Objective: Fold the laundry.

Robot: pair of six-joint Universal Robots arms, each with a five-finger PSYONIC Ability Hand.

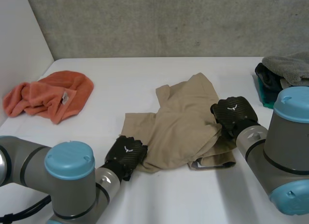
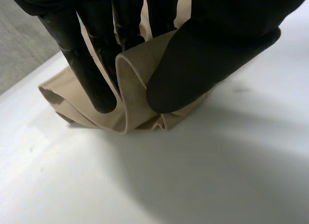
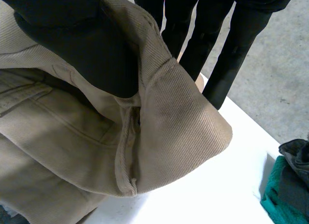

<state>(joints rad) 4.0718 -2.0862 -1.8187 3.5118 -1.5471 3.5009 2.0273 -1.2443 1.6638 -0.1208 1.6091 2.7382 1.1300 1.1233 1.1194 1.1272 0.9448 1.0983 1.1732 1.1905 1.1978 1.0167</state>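
Left hand (image 2: pixel 217 45): thumb and fingers (image 2: pixel 96 84) pinch a raised fold of the tan cloth (image 2: pixel 137 72) between them. Rest of cloth bunches just below the fingertips on the white table (image 2: pixel 203 185).

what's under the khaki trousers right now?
The white table shows all around the khaki trousers. The left robot hand and right robot hand pinch their edges; anything beneath the cloth is covered.
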